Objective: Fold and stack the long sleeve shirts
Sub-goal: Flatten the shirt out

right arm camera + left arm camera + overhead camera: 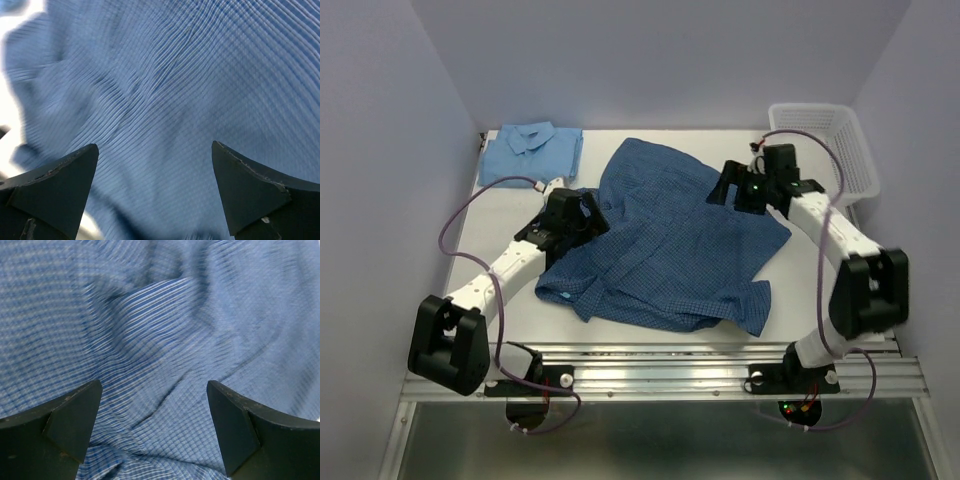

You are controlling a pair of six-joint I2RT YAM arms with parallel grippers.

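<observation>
We see the dark blue checked shirt [670,240] lying rumpled mid-table [552,322], and the light blue shirt [532,150] folded at the far left corner. The left end effector [153,385] and right end effector [155,145] hang over the dark cloth at opposite edges — fingers apart on both.

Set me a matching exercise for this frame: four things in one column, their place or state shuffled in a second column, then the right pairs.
Things
1. dark blue checked shirt
2. light blue shirt
3. white mesh basket
4. left gripper

Place or state
a. far right corner of the table
b. folded, far left corner
c. spread rumpled across the middle
d. open, over checked cloth

Pairs: 1-c, 2-b, 3-a, 4-d
</observation>
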